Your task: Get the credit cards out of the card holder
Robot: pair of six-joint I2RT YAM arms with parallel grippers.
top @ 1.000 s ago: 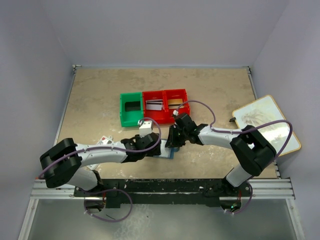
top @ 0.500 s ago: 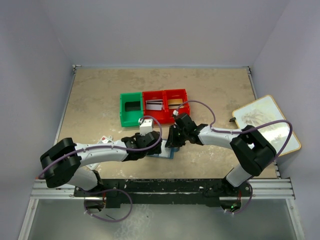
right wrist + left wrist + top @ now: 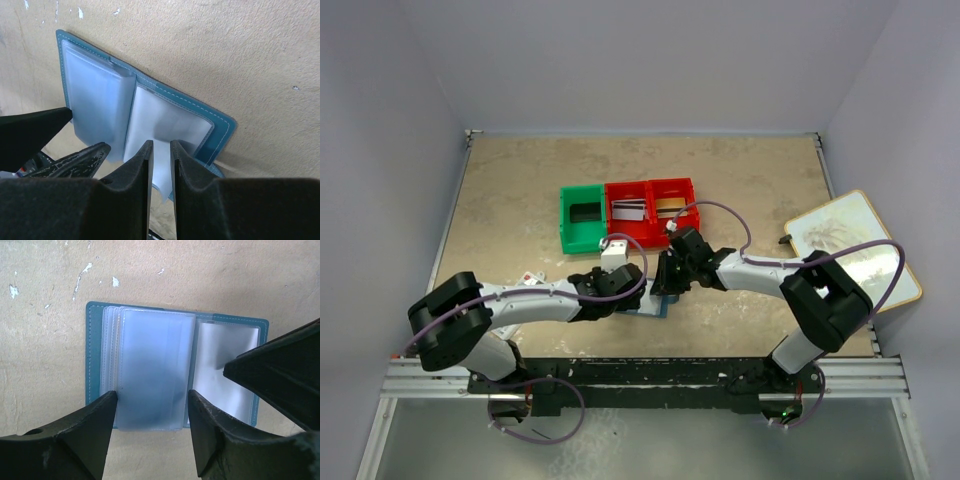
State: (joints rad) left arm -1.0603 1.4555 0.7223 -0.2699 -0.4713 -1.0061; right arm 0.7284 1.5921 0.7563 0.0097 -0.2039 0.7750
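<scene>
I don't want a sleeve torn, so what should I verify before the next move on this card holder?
1. The card holder lies open and flat on the table: ok.
2. The left gripper is open, its fingers either side of the stack of clear sleeves: ok.
3. The right gripper has its jaws nearly together over the right-hand sleeve; whether it grips anything: cannot tell.
4. A credit card in sight to pull: cannot tell, the sleeves are frosted.
5. The two grippers are clear of each other: cannot tell, they sit very close in the top view.
</scene>
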